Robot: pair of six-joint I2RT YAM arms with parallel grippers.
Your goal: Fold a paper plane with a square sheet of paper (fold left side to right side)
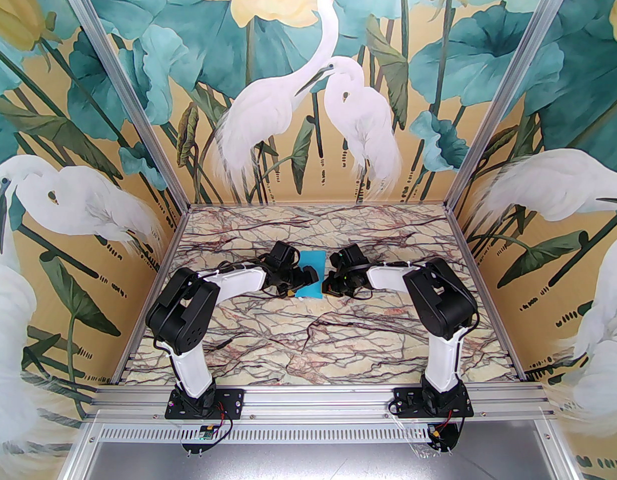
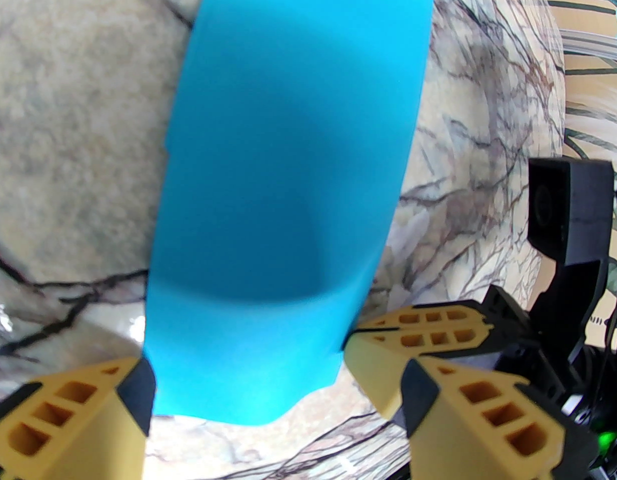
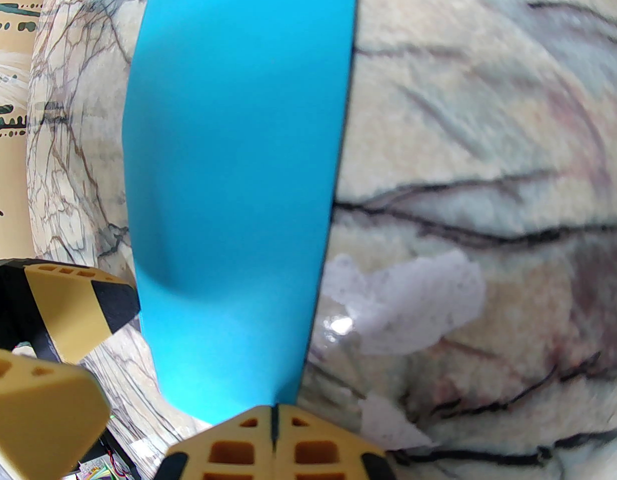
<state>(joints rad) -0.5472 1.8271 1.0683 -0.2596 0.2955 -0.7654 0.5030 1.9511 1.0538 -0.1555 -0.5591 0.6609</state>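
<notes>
On the worktop (image 1: 308, 328) I'm seeing the square sheet of paper (image 1: 312, 268) lying lengthwise near-to-far; left gripper (image 2: 276, 385) straddling its near end, spread apart; right gripper (image 3: 274, 418) pinching its near-right corner.

The top view sits high behind the arm bases (image 1: 193, 403) at 6 o'clock, tilted down across the marble table (image 1: 308, 333) toward the back wall (image 1: 308, 118) at 12 — far off, with the square sheet of paper (image 1: 313, 260) small at centre. Each wrist camera hovers very close over the table, looking down and ahead, the sheet running from 6 to 12. All three share that sheet and the surrounding marble.
</notes>
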